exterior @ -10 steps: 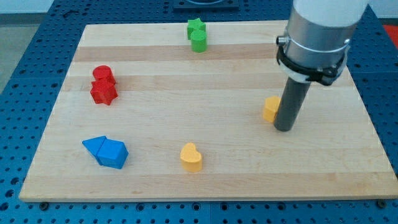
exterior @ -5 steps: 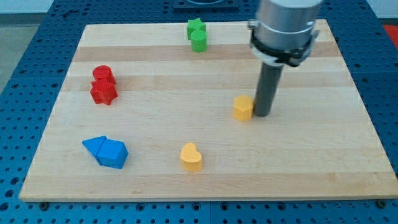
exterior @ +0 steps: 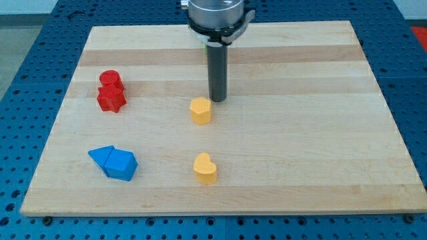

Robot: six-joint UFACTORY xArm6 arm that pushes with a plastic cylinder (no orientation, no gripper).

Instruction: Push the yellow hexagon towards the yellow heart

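Observation:
The yellow hexagon (exterior: pixel 200 111) sits near the middle of the wooden board (exterior: pixel 320 147). The yellow heart (exterior: pixel 205 169) lies below it, nearer the view's bottom edge, with a gap between them. My tip (exterior: pixel 217 99) is just to the upper right of the hexagon, close to or touching its top right edge. The rod rises straight to the arm's grey collar at the view's top.
A red cylinder (exterior: pixel 109 79) and a red star (exterior: pixel 111 99) sit together at the view's left. Two blue blocks (exterior: pixel 113 162) lie at the lower left. The green blocks seen earlier at the top are hidden behind the arm.
My tip has swept from the view's right to the left, pushing the yellow hexagon leftward to a spot above the yellow heart. The arm now covers the green blocks.

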